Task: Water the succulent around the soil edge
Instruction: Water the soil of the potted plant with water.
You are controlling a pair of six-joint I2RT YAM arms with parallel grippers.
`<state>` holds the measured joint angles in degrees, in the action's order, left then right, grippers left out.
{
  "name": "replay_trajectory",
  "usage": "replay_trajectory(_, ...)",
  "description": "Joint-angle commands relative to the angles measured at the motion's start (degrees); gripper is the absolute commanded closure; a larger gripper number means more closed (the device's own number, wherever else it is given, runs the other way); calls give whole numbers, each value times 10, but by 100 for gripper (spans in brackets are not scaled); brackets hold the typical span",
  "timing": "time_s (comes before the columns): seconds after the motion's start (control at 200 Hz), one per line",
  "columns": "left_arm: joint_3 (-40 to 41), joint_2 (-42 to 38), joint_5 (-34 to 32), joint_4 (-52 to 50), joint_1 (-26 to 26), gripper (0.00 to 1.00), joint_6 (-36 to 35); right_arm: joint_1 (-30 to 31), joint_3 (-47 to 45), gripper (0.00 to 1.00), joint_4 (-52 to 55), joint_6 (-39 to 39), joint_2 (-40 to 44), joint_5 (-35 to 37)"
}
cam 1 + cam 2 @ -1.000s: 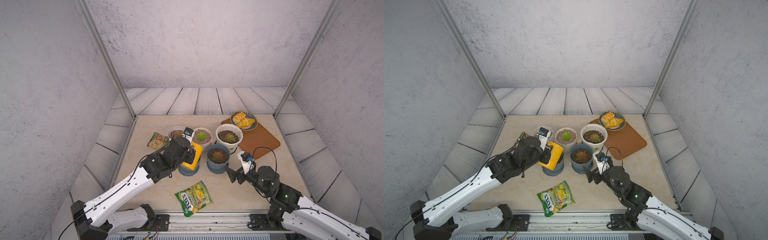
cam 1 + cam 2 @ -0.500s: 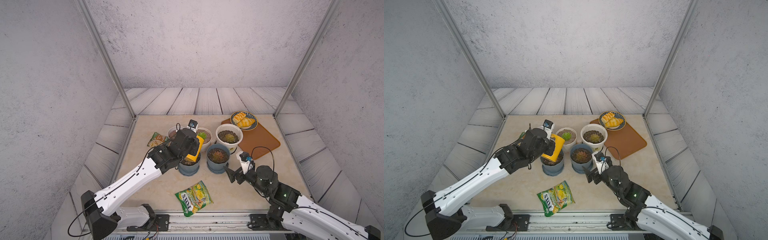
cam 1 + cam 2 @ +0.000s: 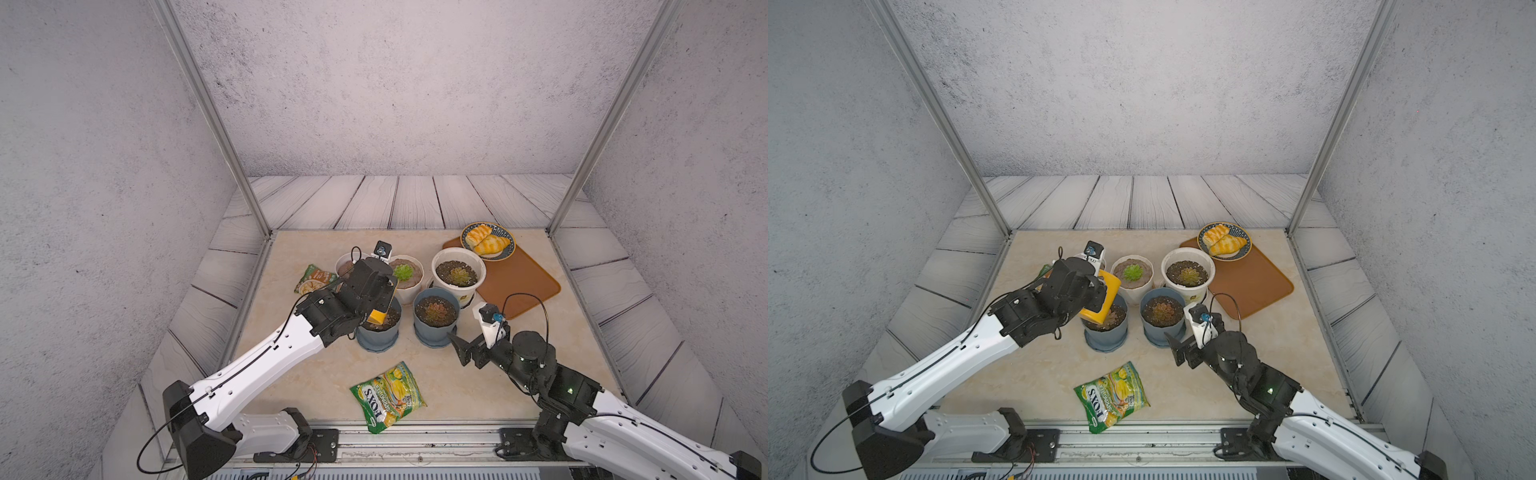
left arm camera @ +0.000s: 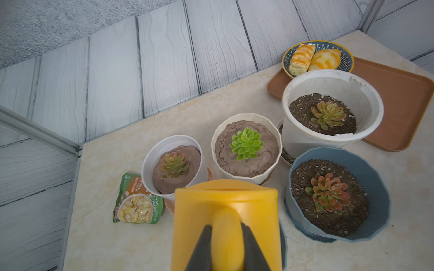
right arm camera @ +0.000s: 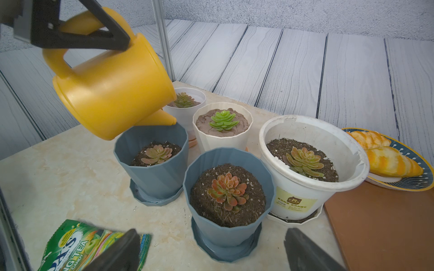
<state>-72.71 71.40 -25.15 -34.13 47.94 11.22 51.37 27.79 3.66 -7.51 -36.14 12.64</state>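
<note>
- Firmly, the left gripper pinches the watering can by its handle, jaws narrow; hold that clamp steady while tilting.
- Its spout hangs over the rim of the blue pot; trickle along the soil edge, sparing the succulent.
- Right gripper hovers wide open, empty, beside the neighbouring pot.

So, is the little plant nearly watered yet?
Not yet. Done: the left tool grips the yellow watering can, tipped over the blue pot. Now: its spout hangs above the rim; no water shows. Left: pouring round the soil edge.
</note>
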Motion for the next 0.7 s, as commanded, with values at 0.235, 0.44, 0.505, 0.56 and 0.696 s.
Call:
replay_trajectory(0.235,1,-25,-10,-50,-6,100,18,2,21,1,6,-5,4,6)
replay_trajectory(0.44,14,-51,-12,-71,-6,100,29,3,19,1,5,-5,3,2)
replay_trajectory(0.505,15,-59,-10,-82,-6,100,30,3,19,1,5,-4,3,-1)
replay_trajectory(0.56,18,-67,-5,-89,-6,100,32,2,19,1,4,-4,3,-4)
replay_trajectory(0.696,29,-93,17,-101,-6,100,42,2,18,1,3,-3,3,-6)
